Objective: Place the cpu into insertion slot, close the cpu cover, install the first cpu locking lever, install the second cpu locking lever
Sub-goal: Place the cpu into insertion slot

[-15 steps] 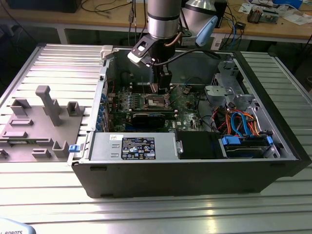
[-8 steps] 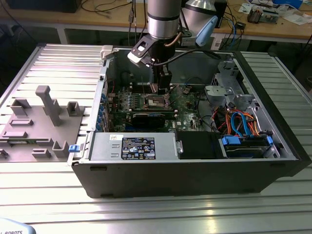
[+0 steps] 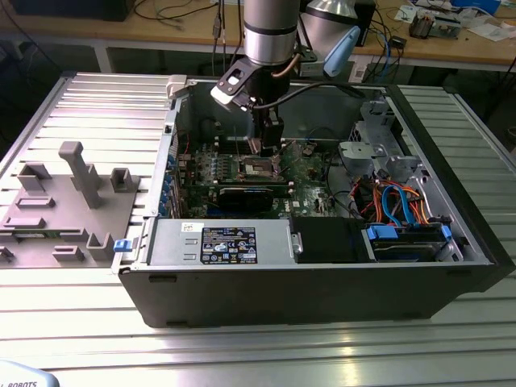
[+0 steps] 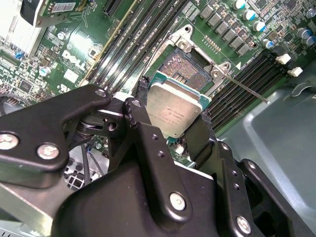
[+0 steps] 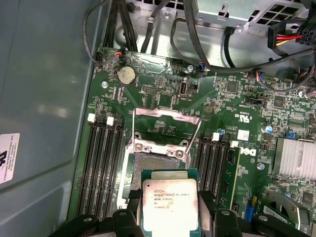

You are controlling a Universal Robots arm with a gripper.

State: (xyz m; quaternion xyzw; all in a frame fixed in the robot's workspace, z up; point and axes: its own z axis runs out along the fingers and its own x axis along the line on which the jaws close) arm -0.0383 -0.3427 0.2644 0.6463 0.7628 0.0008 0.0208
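Note:
My gripper (image 4: 170, 122) is shut on the cpu (image 4: 174, 106), a flat square chip with a silver-grey top, its black fingers (image 5: 129, 198) pressing two opposite edges. The cpu (image 5: 170, 197) hangs level just above and slightly to one side of the insertion slot (image 5: 157, 162), a dark square socket whose pin field (image 4: 188, 66) lies bare. The cpu cover (image 5: 167, 113) stands swung open behind the slot. A thin locking lever (image 4: 245, 89) sticks out, released, beside the slot. In the exterior view the gripper (image 3: 265, 155) reaches down into the open computer case over the slot (image 3: 256, 168).
Long black memory slots (image 5: 103, 158) flank the socket on both sides. A finned heatsink (image 5: 296, 158) and cable bundles (image 5: 217, 44) lie nearby. The power supply box (image 3: 222, 242) and drive cage (image 3: 395, 201) fill the case's front and right. A grey fixture block (image 3: 64, 201) sits outside at the exterior view's left.

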